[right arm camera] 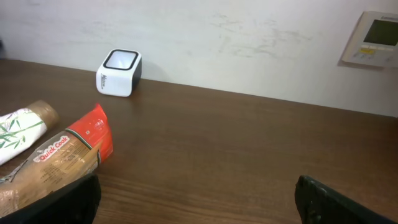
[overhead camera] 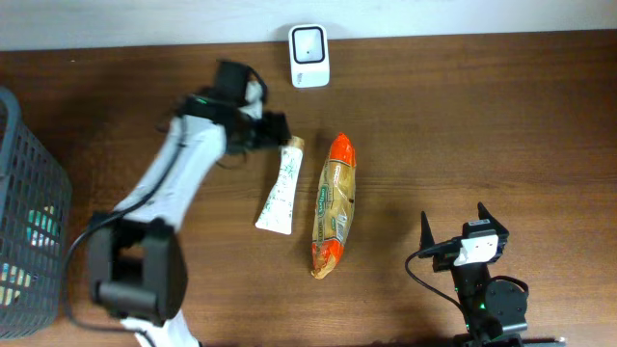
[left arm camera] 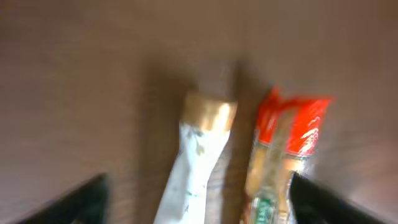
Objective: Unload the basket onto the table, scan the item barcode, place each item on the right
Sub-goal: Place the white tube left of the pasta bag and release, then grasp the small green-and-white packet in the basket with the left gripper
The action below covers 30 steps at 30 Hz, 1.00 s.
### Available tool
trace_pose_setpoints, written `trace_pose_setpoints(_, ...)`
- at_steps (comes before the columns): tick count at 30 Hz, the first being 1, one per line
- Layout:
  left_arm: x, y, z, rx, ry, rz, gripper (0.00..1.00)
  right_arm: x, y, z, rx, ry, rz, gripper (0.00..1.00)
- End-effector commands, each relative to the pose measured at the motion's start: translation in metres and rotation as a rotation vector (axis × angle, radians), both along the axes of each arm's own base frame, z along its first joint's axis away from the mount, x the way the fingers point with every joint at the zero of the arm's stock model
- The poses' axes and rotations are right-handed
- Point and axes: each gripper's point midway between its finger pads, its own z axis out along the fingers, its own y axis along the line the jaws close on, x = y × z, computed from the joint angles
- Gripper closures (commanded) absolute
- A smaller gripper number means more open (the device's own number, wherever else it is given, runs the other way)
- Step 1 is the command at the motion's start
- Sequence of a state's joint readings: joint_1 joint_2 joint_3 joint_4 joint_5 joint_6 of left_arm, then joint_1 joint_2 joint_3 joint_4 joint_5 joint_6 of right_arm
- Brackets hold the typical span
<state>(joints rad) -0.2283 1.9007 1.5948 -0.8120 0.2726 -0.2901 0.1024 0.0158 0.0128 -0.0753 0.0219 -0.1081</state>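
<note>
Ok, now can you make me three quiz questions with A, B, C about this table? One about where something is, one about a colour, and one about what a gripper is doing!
1. Where is the white scanner compared with the tube?
A. Lying on top of it
B. Beyond its cap end, near the far edge of the table
C. At the near edge

2. What colour is the tube's cap?
A. Gold
B. Blue
C. Black

3. How is the right gripper?
A. Shut on the tube
B. Shut on the scanner
C. Open, holding nothing

Answers:
1 B, the overhead view shows it past the cap.
2 A, the left wrist view shows it gold.
3 C, its fingers stand wide apart with nothing between them.
</note>
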Motion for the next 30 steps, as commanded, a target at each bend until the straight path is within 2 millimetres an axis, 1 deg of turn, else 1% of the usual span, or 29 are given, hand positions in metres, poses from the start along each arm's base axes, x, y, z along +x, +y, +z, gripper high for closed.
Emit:
trace_pose_setpoints(1,0.013,0.074,0.179,0.053,-0.437,0.040,0.01,0.000,-0.003,-0.003,-0.002,0.004,-0.017,0.02)
trace_pose_setpoints(2,0.006,0.106,0.211,0.115,-0.516,0.098,0.01,0.000,-0.003,-0.003,-0.002,0.004,-0.017,0.02)
trace_pose_setpoints(3,-0.007,0.149,0.239,0.198,-0.579,0.196,0.01,0.000,-0.003,-0.003,-0.002,0.004,-0.017,0.01)
trace_pose_setpoints(4,-0.022,0.188,0.256,0.262,-0.607,0.305,0.01,0.000,-0.003,-0.003,-0.002,0.004,-0.017,0.02)
trace_pose_setpoints(5,-0.042,0.227,0.268,0.327,-0.613,0.419,0.01,0.000,-0.003,-0.003,-0.002,0.004,-0.017,0.02)
trace_pose_setpoints(6,-0.067,0.272,0.274,0.395,-0.591,0.570,0.01,0.000,-0.003,-0.003,-0.002,0.004,-0.017,0.02)
trace_pose_setpoints(7,-0.100,0.328,0.272,0.463,-0.529,0.813,0.01,0.000,-0.003,-0.003,-0.002,0.004,-0.017,0.02)
trace_pose_setpoints(8,-0.114,0.349,0.269,0.488,-0.501,0.908,0.01,0.000,-0.003,-0.003,-0.002,0.004,-0.017,0.02)
trace_pose_setpoints(9,-0.134,0.383,0.259,0.514,-0.451,1.023,0.01,0.000,-0.003,-0.003,-0.002,0.004,-0.017,0.02)
trace_pose_setpoints(10,-0.146,0.407,0.246,0.515,-0.404,1.081,0.01,0.000,-0.003,-0.003,-0.002,0.004,-0.017,0.02)
trace_pose_setpoints(11,-0.153,0.425,0.228,0.498,-0.349,1.115,0.01,0.000,-0.003,-0.003,-0.002,0.004,-0.017,0.02)
trace_pose_setpoints(12,-0.158,0.442,0.199,0.455,-0.263,1.135,0.00,0.000,-0.003,-0.003,-0.002,0.004,-0.017,0.02)
trace_pose_setpoints(13,-0.160,0.449,0.181,0.429,-0.216,1.129,0.00,0.000,-0.003,-0.003,-0.002,0.004,-0.017,0.02)
trace_pose_setpoints(15,-0.156,0.460,0.128,0.370,-0.088,1.041,0.04,0.000,-0.003,-0.003,-0.002,0.004,-0.017,0.02)
trace_pose_setpoints(16,-0.156,0.463,0.110,0.347,-0.037,1.022,0.05,0.000,-0.003,-0.003,-0.002,0.004,-0.017,0.02)
trace_pose_setpoints(17,-0.155,0.465,0.088,0.317,0.022,0.998,0.07,0.000,-0.003,-0.003,-0.002,0.004,-0.017,0.02)
trace_pose_setpoints(20,-0.159,0.473,0.036,0.213,0.142,0.966,0.14,0.000,-0.003,-0.003,-0.002,0.004,-0.017,0.02)
trace_pose_setpoints(21,-0.162,0.476,0.025,0.175,0.163,0.972,0.15,0.000,-0.003,-0.003,-0.002,0.004,-0.017,0.02)
trace_pose_setpoints(22,-0.162,0.476,0.019,0.152,0.165,0.943,0.16,0.000,-0.003,-0.003,-0.002,0.004,-0.017,0.02)
trace_pose_setpoints(24,-0.160,0.473,0.006,0.130,0.169,0.841,0.16,0.000,-0.003,-0.003,-0.002,0.004,-0.017,0.02)
trace_pose_setpoints(26,-0.161,0.471,-0.016,0.116,0.216,0.793,0.16,0.000,-0.003,-0.003,-0.002,0.004,-0.017,0.02)
trace_pose_setpoints(27,-0.161,0.469,-0.030,0.094,0.246,0.780,0.21,0.000,-0.003,-0.003,-0.002,0.004,-0.017,0.01)
trace_pose_setpoints(29,-0.152,0.457,-0.049,0.021,0.234,0.667,0.27,0.000,-0.003,-0.003,-0.002,0.004,-0.017,0.02)
trace_pose_setpoints(30,-0.150,0.455,-0.058,-0.007,0.241,0.650,0.32,0.000,-0.003,-0.003,-0.002,0.004,-0.017,0.02)
